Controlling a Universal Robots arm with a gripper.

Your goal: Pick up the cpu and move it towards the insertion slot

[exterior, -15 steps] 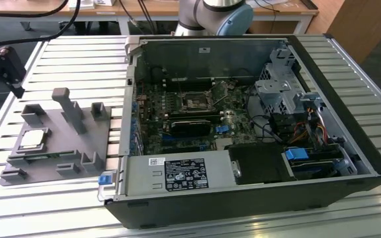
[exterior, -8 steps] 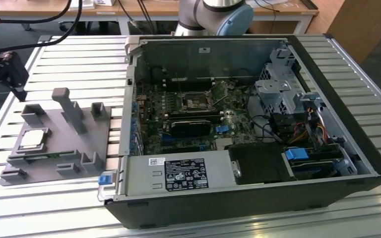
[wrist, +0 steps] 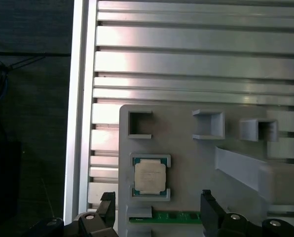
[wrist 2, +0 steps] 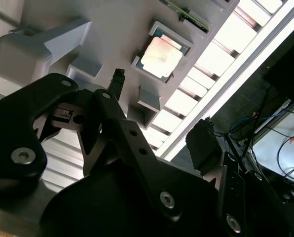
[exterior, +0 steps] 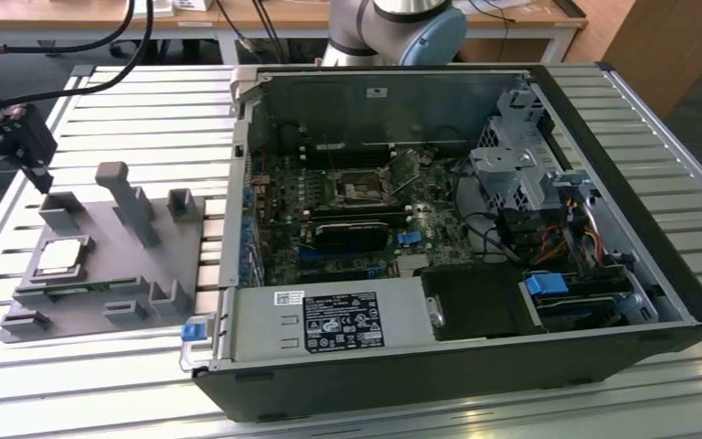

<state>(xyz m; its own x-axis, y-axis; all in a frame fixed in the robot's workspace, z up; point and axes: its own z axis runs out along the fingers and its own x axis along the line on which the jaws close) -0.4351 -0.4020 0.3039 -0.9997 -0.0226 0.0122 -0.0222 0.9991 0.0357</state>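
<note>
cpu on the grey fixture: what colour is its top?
Pale silvery metal, with a greenish rim; the cpu shows best in the first wrist view.

arm: grey joint, pale blue cap | gripper: black linked fingers, silver screws | cable: black

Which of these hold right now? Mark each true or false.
1. The cpu lies in its nest on the grey fixture plate. True.
2. The gripper has its jaws shut on the cpu. False: the jaws stand open above the plate and hold nothing.
3. The cpu is already seated in the insertion slot. False: it is on the plate, outside the computer case.
4. The computer case lies open, showing the insertion slot. True.
5. The grey fixture plate sits on the exterior view's right of the case. False: it sits on the left.
</note>
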